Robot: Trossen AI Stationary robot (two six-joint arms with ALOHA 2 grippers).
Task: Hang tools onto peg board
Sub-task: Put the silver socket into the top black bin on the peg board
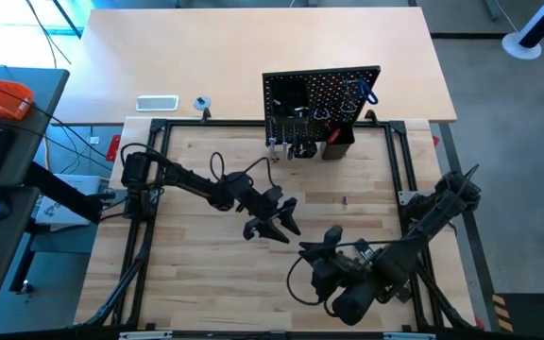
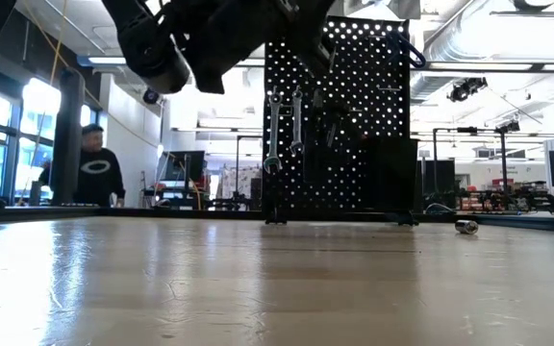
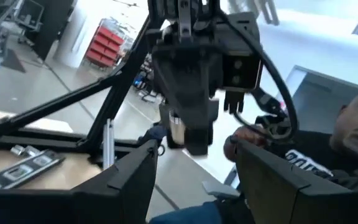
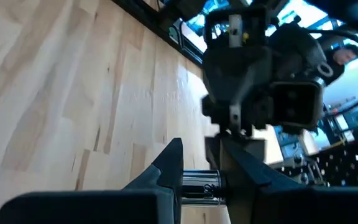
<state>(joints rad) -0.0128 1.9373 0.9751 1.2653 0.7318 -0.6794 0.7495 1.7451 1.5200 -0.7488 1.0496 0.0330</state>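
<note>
The peg board (image 1: 319,102) stands upright at the wooden table's far edge. Silver wrenches (image 2: 284,123) and a blue-handled tool (image 1: 370,91) hang on it, and a black bin (image 1: 338,144) sits on its front. My left gripper (image 1: 272,227) hovers open over the table's middle, nothing between its fingers (image 3: 135,180). Close on its near-right side, my right gripper (image 1: 312,250) is shut on a small silver tool (image 4: 201,185). A black striped bar (image 3: 18,168) lies flat on the wood. My right gripper pinches the silver tool's round chrome body (image 4: 199,186) between its two fingers. The tool lies across the fingers, which slant down toward my left gripper. The tool is lifted clear of the table; its end (image 3: 175,132) shows at the fingers in the left wrist view.
A small silver piece (image 2: 466,227) lies loose on the table right of the peg board. A white flat rectangle (image 1: 157,102) and a small tape roll (image 1: 202,102) lie beyond the far frame rail. One person (image 3: 353,137) sits near the table; another (image 2: 94,168) stands far behind.
</note>
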